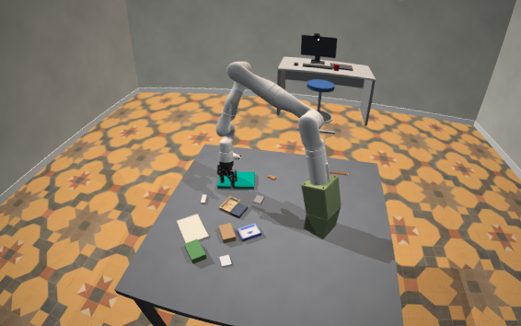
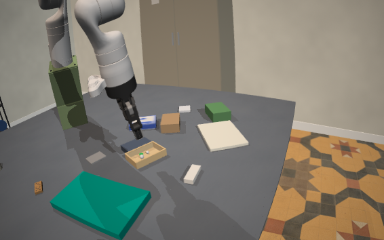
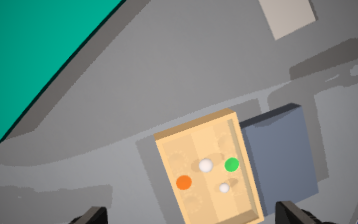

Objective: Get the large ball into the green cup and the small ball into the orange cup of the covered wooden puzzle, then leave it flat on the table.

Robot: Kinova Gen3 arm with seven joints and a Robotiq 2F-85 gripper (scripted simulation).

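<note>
Hand spread wide above the puzzle, holding nothing.
Black 2-finger hand (image 3: 190, 220) hangs over the shallow rectangular wooden puzzle box (image 3: 206, 167), flat on the grey desk (image 3: 145, 75); in the wrist view its long axis runs top to bottom, slightly tilted, beside a slate-blue block (image 3: 280, 150).
</note>
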